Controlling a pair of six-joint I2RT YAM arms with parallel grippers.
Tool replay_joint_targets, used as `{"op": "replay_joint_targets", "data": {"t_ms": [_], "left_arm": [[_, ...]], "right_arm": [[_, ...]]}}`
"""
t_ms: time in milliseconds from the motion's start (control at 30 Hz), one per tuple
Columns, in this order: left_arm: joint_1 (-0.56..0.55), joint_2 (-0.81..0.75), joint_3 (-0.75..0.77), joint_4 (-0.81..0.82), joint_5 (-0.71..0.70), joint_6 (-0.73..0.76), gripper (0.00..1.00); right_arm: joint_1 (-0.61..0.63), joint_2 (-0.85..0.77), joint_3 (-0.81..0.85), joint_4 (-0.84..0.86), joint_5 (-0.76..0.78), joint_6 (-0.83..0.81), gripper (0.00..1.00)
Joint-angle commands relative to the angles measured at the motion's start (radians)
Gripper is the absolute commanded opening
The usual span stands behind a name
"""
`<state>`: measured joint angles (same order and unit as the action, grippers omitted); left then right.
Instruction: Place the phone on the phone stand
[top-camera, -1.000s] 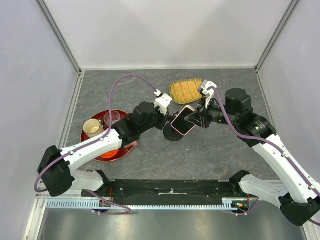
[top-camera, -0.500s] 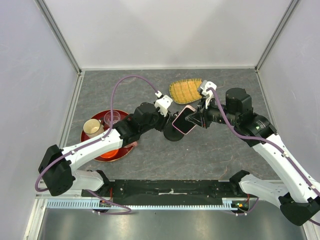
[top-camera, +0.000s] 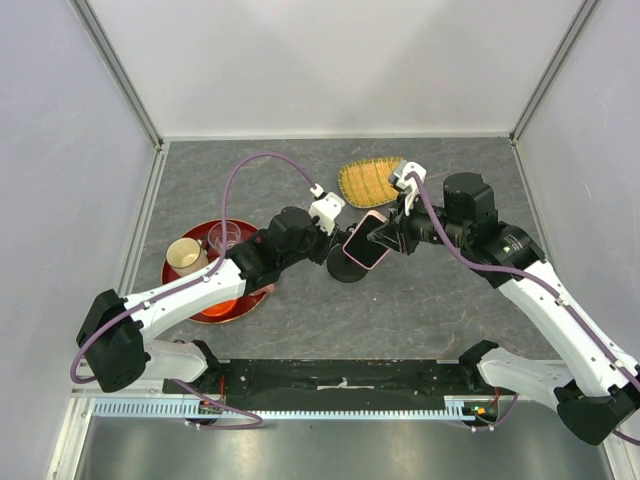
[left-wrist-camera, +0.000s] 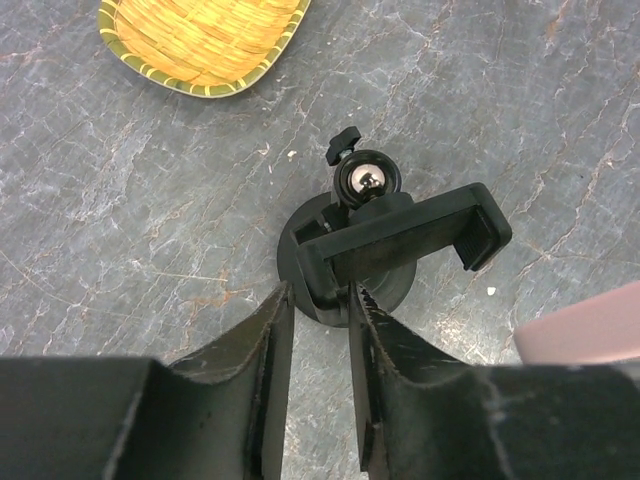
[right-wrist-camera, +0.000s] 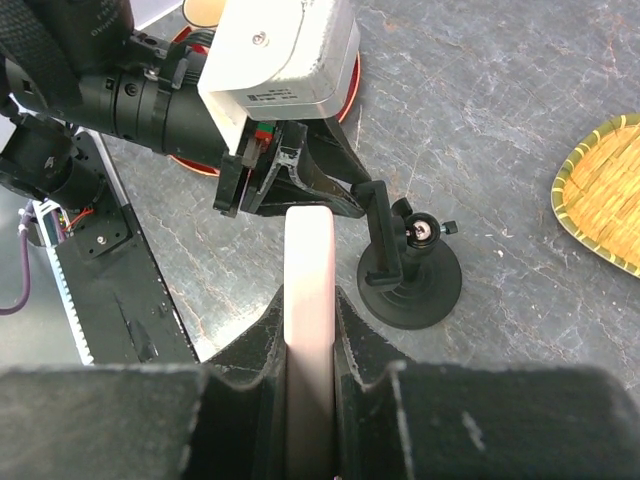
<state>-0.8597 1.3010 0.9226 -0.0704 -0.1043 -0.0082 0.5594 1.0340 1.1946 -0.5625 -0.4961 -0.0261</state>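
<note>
Black fingers of your right gripper (right-wrist-camera: 310, 300) are clamped on the 2 flat faces of the slim phone with the pale pink edge and glossy black screen (right-wrist-camera: 309, 255). It is held tilted in the air, just to the right of the small black phone stand with the round disc base (left-wrist-camera: 400, 235), and it is not in the cradle. Your left gripper (left-wrist-camera: 318, 300) comes in from the left with its 2 fingers on either side of the cradle's end. The gap is narrow, but you cannot tell whether they press on it. The stand sits mid-table on the grey stone-look table (top-camera: 420, 300). A yellow woven tray (top-camera: 371, 180) lies just beyond it on the far side. Well to the left, a round red tray (top-camera: 215, 312) carries a beige cup (top-camera: 186, 254) and a clear glass (top-camera: 224, 238).
</note>
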Motion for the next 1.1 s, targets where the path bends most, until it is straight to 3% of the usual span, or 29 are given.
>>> {"op": "replay_joint_targets", "data": {"t_ms": [0,133,233,400,567,833,1067], "left_arm": [[0.004,0.004,-0.001,0.066,-0.015,0.017,0.31],[0.024,0.006,-0.005,0.1,0.037,0.028,0.1],[0.04,0.001,-0.004,0.1,0.098,0.06,0.03],[0.102,0.036,0.042,0.018,0.296,0.145,0.02],[0.16,0.038,0.016,0.044,0.486,0.177,0.02],[0.24,0.07,0.045,0.014,0.695,0.217,0.02],[0.252,0.107,0.065,-0.022,0.742,0.231,0.02]], "right_arm": [[0.011,0.008,0.043,0.079,-0.002,-0.04,0.0],[0.03,0.001,0.016,0.075,0.033,-0.141,0.0],[0.051,-0.002,0.007,0.062,0.013,-0.242,0.0],[0.069,0.038,0.028,0.013,-0.198,-0.385,0.0],[0.105,0.107,0.036,0.087,-0.331,-0.446,0.0],[0.119,0.277,0.054,0.219,-0.361,-0.514,0.0],[0.102,0.366,0.089,0.248,-0.349,-0.563,0.0]]}}
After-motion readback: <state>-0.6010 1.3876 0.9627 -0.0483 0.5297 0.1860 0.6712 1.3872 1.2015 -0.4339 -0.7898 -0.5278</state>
